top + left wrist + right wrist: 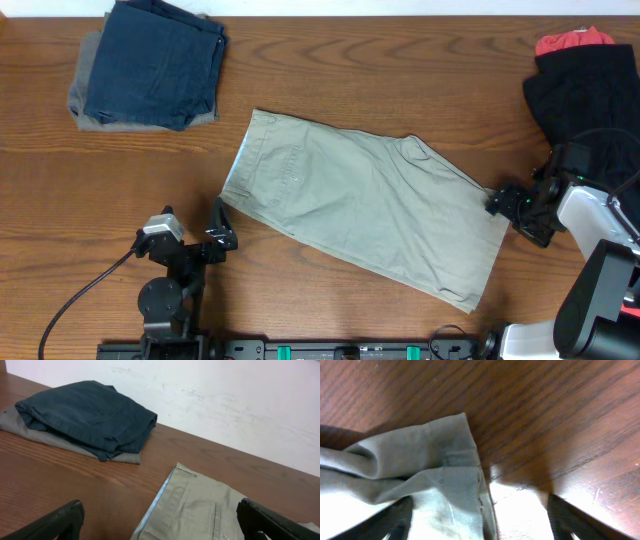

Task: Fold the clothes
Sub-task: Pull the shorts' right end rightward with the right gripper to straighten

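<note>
The wooden table [400, 60] carries all garments. The khaki shorts [360, 205] lie flat and spread at the centre, set diagonally, with the waistband toward the left and the leg hems toward the right. At the far-left corner, a folded navy denim piece [155, 60] rests on a folded grey piece [85, 100]. At the far-right edge lies a crumpled black garment [585, 95], with a red piece [572, 41] showing behind it.

The right gripper [503, 201] is at the shorts' right hem edge. Its fingers are spread wide, with the hem corner lying between them, not clamped. The left gripper [224, 228] sits just beside the waistband corner, fingers spread apart and holding nothing.
</note>
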